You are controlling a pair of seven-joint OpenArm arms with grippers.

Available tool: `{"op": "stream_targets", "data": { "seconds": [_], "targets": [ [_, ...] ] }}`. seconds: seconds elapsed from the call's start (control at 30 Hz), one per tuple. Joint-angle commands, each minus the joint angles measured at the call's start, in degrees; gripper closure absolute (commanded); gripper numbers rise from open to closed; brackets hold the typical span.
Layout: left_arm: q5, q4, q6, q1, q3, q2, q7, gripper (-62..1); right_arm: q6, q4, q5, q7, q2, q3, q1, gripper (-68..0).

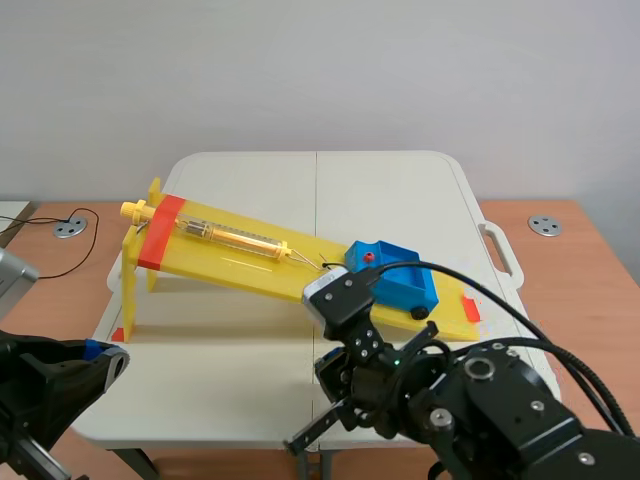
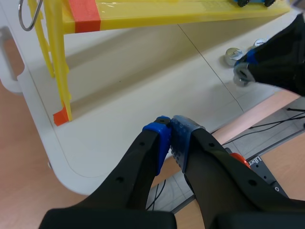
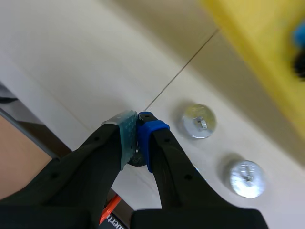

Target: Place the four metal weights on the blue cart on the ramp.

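Note:
The blue cart [image 1: 393, 276] sits at the low end of the yellow ramp [image 1: 240, 258]. My right gripper [image 3: 138, 125] hovers just above the table in front of the ramp. It is shut on a metal weight [image 2: 242, 76], which shows at its tips in the left wrist view. Two more silver weights [image 3: 198, 120] [image 3: 246, 178] lie on the table just ahead of it, toward the ramp. In the scene view the right arm hides the weights. My left gripper [image 2: 170, 128] is shut on nothing, over the table's front left corner.
The ramp's yellow support legs [image 2: 59, 71] stand at the table's left, with a spring scale [image 1: 235, 238] lying along the ramp. The white table [image 1: 230, 385] ends close to both grippers. A cable [image 1: 60, 250] trails at far left.

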Motion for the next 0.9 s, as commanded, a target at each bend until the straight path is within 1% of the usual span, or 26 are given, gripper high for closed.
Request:
{"op": "stream_targets", "data": {
  "seconds": [0.0,0.1,0.27,0.4,0.5,0.6,0.73,0.87],
  "targets": [
    [-4.02,4.04,-1.42,-1.14,-0.92,0.44,-5.53,-3.8,-1.9,10.56,4.92,4.28,1.75,2.54,1.31,-0.6],
    [-4.02,4.04,-1.42,-1.14,-0.92,0.44,-5.53,-3.8,-1.66,15.21,7.45,2.84,3.15,4.87,-1.16,-0.6],
    [-4.02,4.04,-1.42,-1.14,-0.92,0.44,-5.53,-3.8,0.59,22.99,12.98,0.31,5.05,9.86,-5.53,-0.6],
    [-4.02,4.04,-1.42,-1.14,-0.92,0.44,-5.55,-3.8,2.25,28.22,18.64,-1.57,5.51,15.34,-8.31,-0.6],
    [-4.02,4.04,-1.42,-1.14,-0.92,0.44,-5.55,-3.8,2.49,31.06,23.21,-2.49,5.49,19.96,-9.4,-0.6],
    [-4.02,4.04,-1.42,-1.14,-0.92,0.44,-5.53,-3.8,2.67,31.65,26.51,-2.43,5.27,24.2,-8.87,-0.6],
    [-4.02,4.04,-1.42,-1.14,-0.92,0.44,-5.53,-3.8,2.6,30.99,26.8,-2.25,3.28,28.2,-6.38,-0.6],
    [-4.02,4.04,-1.42,-1.14,-0.92,0.44,-5.53,-3.8,2.6,27.61,26.82,-1.86,0.33,29.16,-2.27,-0.6]
  ]
}}
